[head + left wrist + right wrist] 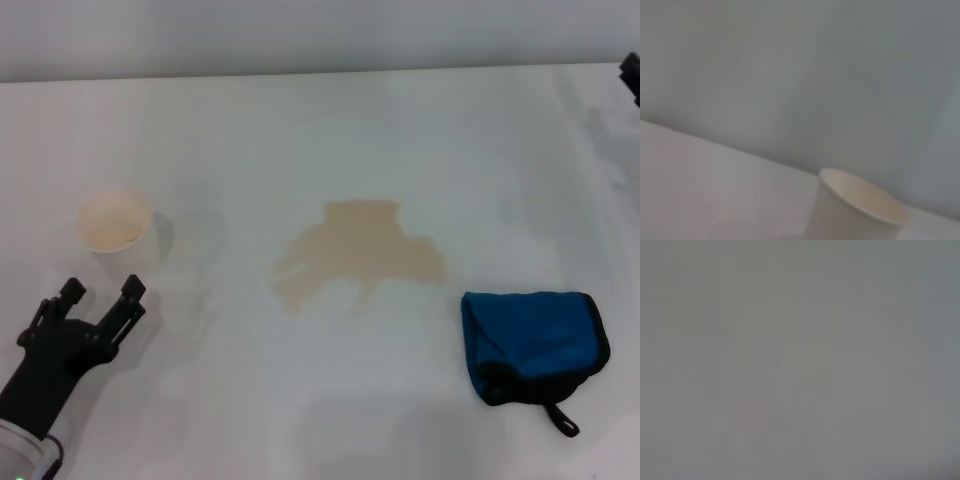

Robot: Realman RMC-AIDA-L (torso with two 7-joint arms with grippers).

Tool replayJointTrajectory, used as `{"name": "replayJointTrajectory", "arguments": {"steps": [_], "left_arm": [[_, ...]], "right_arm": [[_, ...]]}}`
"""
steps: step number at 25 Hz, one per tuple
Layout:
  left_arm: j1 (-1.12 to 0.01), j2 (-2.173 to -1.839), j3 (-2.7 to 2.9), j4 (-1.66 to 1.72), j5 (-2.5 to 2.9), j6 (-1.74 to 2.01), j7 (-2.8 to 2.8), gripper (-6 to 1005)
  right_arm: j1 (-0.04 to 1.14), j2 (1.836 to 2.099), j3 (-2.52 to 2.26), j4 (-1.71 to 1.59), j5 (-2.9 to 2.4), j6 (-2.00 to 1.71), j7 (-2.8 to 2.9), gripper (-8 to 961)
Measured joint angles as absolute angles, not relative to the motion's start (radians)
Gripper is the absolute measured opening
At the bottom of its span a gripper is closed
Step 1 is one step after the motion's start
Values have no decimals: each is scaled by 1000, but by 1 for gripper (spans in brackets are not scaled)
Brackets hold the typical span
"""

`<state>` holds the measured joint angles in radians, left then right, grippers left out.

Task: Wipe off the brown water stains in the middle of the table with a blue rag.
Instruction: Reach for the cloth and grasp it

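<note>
Near the middle of the table (300,130), the brown water stains (358,255) are seen, with the blue rag (533,343) lying apart to their right. At the near left, the left gripper (100,293) is held with fingers spread beside a paper cup (115,224). Only a sliver of the right gripper (631,74) is seen at the far right edge.

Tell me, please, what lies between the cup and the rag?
In the head view, the brown stains lie on the table between the cup and the rag.
</note>
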<state>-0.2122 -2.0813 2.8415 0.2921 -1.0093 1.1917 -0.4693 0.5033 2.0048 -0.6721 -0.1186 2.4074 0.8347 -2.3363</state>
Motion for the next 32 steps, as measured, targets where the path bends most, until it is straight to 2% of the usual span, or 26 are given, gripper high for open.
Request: {"name": "replayJointTrajectory", "arguments": {"steps": [6, 12, 18, 22, 26, 32], "left_arm": [[-213, -2079, 2835, 272, -1011, 1241, -488, 885], [-206, -2079, 2838, 265, -1009, 1296, -476, 882], [-153, -2083, 2831, 274, -1035, 1371, -416, 877], [-132, -2080, 2830, 261, -1074, 1393, -418, 876], [-132, -2079, 2830, 234, -1109, 1419, -422, 876], [-133, -2078, 2829, 195, -1158, 1451, -423, 876]], "right_arm": [[483, 1995, -856, -284, 2260, 749, -2088, 705], [500, 1952, -980, -430, 2017, 715, -1811, 703], [542, 1915, -989, -477, 1799, 715, -1634, 691], [568, 1881, -998, -521, 1578, 784, -1477, 686], [579, 1869, -998, -589, 1375, 842, -1320, 685], [617, 1886, -995, -805, 992, 1014, -1068, 683]]}}
